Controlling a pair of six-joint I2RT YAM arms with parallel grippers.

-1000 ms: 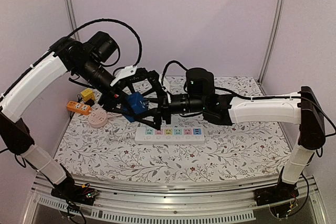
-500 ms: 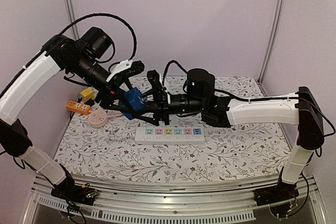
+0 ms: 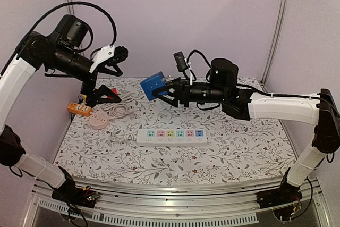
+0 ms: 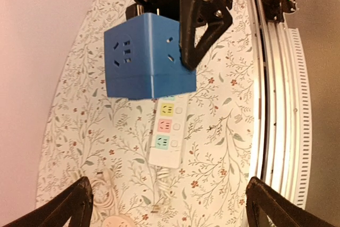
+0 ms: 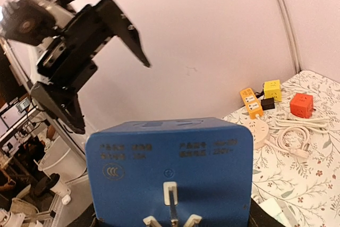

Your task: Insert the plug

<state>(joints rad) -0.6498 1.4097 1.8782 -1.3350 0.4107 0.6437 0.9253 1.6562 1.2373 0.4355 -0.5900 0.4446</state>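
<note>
Top external view has the right tool reaching in from the right and closed on the blue cube plug, one finger on each of two opposite sides, holding it in the air well above the table. The plug hangs behind and above the left end of the white power strip, clearly apart from it; the strip lies flat on the flowered table with its row of coloured sockets facing up. The left tool is raised at the left, its two fingers spread wide with nothing between them, and it stands off from the plug without touching it. In the left wrist view the cube shows two socket faces, with a black finger of the right tool pressed against its right side. In the right wrist view the cube's metal prongs point towards the camera. At the table's left edge lie an orange adapter, a pink round socket and a coiled white cable, with a yellow cube and a red cube close by them.
</note>
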